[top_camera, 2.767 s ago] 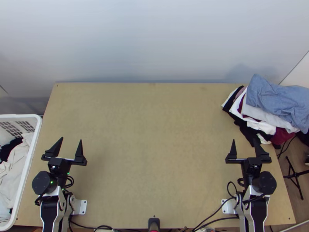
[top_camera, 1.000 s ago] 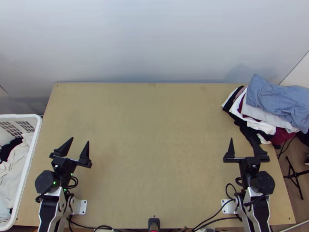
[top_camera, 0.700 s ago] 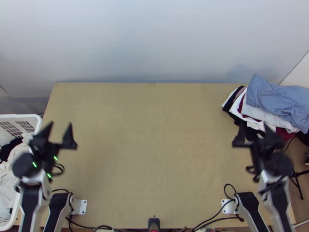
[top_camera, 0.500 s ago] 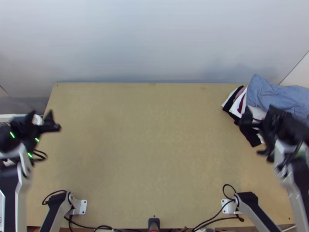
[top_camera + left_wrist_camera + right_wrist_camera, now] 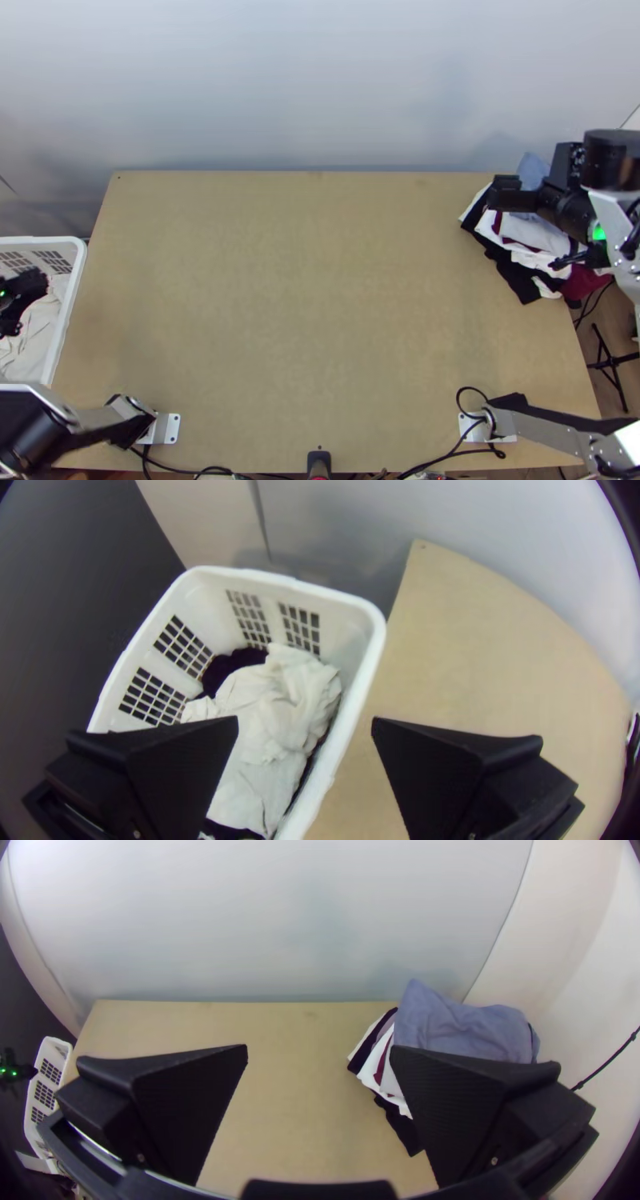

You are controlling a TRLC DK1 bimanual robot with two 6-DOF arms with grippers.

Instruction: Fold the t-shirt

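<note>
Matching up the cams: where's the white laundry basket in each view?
Top view: laundry basket at the left edge, partly cut off, beside the wooden table.
Left wrist view: large, seen past the open left claw.
Right wrist view: small, far off, across the table from the clothes stack.
Shared landmark: the table's far-left corner, near the basket.

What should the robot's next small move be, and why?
Probably lower the left gripper toward the white cloth in the basket: the gripper is open and holds nothing, and the cloth lies bunched, so it would have to come out before any folding.
</note>
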